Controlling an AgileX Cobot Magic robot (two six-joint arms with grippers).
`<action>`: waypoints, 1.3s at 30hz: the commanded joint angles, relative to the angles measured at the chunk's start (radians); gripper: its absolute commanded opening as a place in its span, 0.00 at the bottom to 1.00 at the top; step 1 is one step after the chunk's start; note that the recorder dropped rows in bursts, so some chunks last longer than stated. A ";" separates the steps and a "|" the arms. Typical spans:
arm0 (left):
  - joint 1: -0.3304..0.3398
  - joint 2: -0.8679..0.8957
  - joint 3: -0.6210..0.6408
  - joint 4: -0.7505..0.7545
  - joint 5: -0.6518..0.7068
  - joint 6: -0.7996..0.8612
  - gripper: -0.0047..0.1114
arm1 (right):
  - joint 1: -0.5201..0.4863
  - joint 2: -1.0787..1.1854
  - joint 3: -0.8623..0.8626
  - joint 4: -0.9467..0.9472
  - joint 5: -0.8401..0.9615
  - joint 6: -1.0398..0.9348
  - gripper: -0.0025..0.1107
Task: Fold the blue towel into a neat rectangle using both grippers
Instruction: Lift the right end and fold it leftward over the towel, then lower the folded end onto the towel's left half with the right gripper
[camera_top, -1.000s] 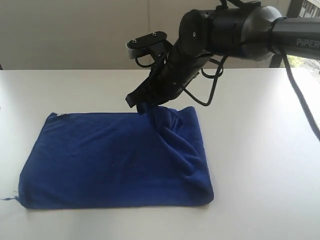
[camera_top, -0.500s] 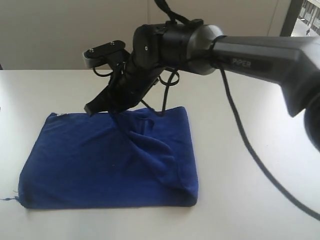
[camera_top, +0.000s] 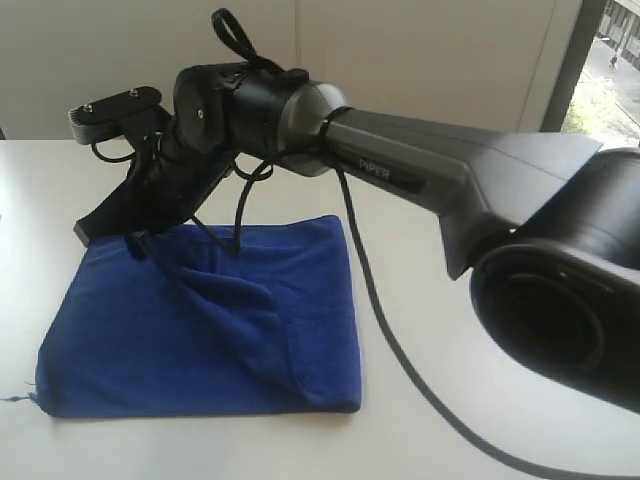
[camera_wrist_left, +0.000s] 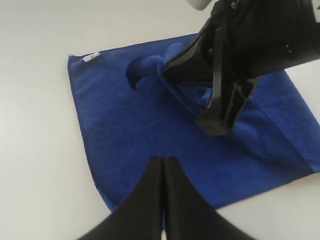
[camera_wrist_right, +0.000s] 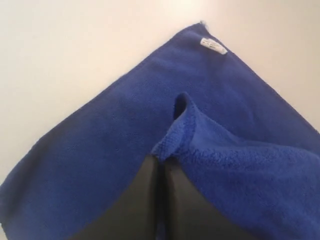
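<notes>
Mid-fold, the right gripper is clamping the blue towel corner at 10 o'clock, next needing edge-matched lowering, while the left gripper is hovering closed and empty.

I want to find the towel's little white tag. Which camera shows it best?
The right wrist view: the white tag looks biggest and clearest near the towel corner. The left wrist view shows it small. The exterior view doesn't show it.
</notes>
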 joint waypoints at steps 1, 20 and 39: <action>-0.004 -0.007 0.006 -0.014 0.006 -0.002 0.04 | 0.017 0.039 -0.050 0.007 0.005 0.005 0.02; -0.004 -0.007 0.006 -0.014 0.003 -0.002 0.04 | 0.021 0.142 -0.172 0.080 -0.038 0.031 0.02; -0.004 -0.007 0.006 -0.014 -0.025 0.004 0.04 | -0.016 0.023 -0.158 -0.277 0.244 -0.021 0.53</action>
